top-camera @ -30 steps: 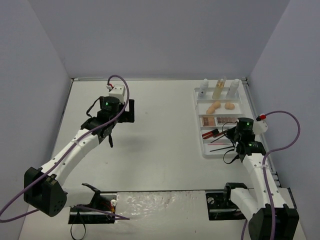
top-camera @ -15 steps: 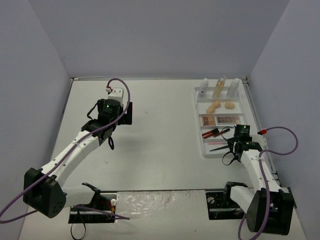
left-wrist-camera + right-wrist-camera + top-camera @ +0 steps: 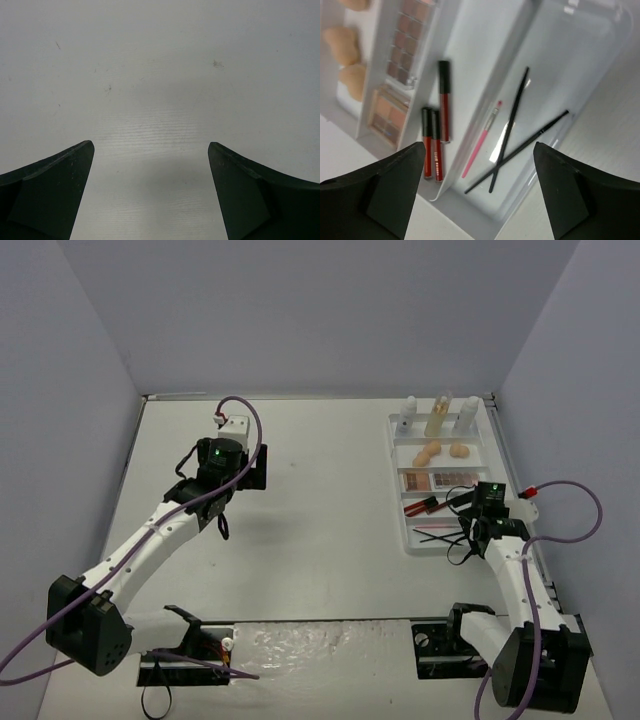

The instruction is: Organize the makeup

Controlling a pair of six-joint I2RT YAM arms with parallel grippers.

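White table (image 3: 160, 75), tray (image 3: 580, 50), red lip tubes (image 3: 443, 102), crossed black brushes (image 3: 512, 125) (one pink)

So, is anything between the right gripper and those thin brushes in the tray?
Nothing visible is in the way. The right gripper hangs open over the tray's nearest compartment, and the thin brushes lie uncovered there, directly below its fingers.

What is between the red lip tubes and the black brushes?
A pink brush lies between the lip tubes and black brushes, in the right wrist view.
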